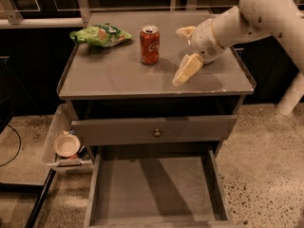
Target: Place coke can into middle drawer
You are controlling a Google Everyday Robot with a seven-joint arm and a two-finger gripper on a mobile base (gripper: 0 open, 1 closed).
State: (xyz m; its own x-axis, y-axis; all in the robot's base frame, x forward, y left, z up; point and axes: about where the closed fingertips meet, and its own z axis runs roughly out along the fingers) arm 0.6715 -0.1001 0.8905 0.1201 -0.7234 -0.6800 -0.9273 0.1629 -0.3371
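A crumpled green chip bag [100, 34] lies at the back left corner of the grey counter [118, 77]. Under the counter's top, a closed drawer front [114, 131] carries a small round knob [156, 133]. Left of the cabinet, a clear bin [51, 141] holds a white bowl [66, 145], above speckled floor [266, 170]. The claw [186, 51] hovers over the counter's right side, its fingers apart.

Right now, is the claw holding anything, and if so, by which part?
Nothing is held. The claw hovers open above the cabinet top, beside the coke can, which stands upright and apart from it.
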